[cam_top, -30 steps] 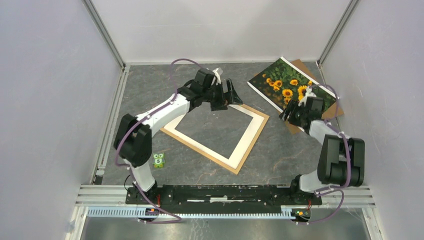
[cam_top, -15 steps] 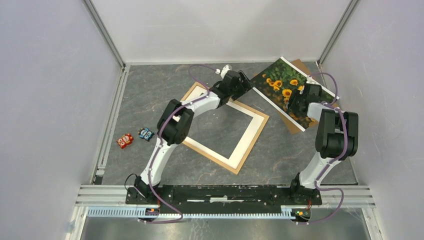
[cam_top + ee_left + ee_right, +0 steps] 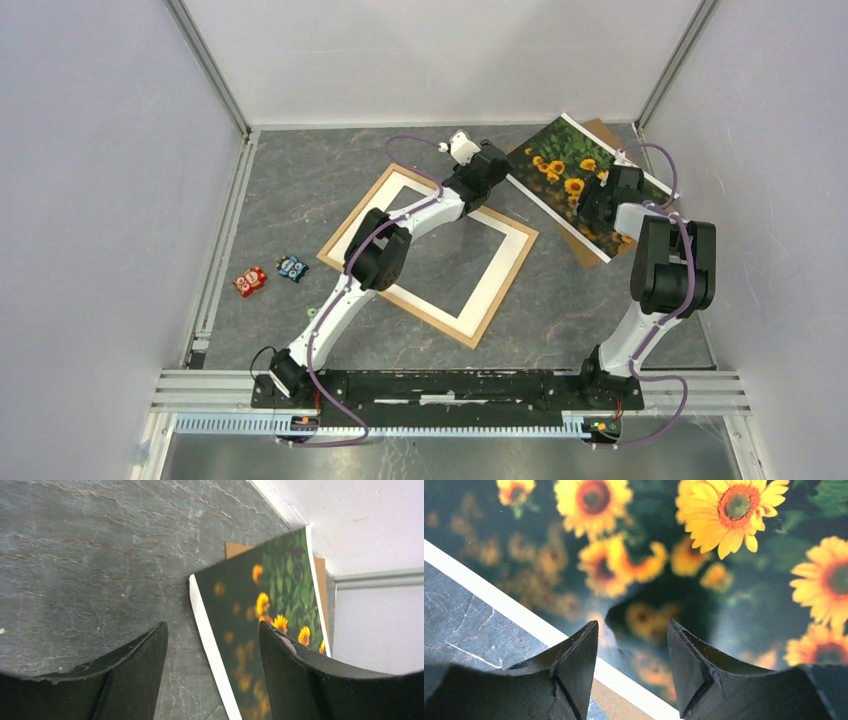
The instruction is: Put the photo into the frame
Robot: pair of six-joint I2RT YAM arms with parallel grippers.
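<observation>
Orange-yellow sunflower photo (image 3: 734, 510) lies just beneath the right claw (image 3: 631, 625), jaws apart

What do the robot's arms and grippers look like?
The left arm and right arm have white links, black joint housings and a thin purple cable looping alongside. The left gripper and right gripper each have two matte black, curved, tapering fingers.

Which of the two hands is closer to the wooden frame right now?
Left. The left hand is just past the frame's far edge, pointing at the photo. The right hand is farther off to the frame's right, over the photo.
</observation>
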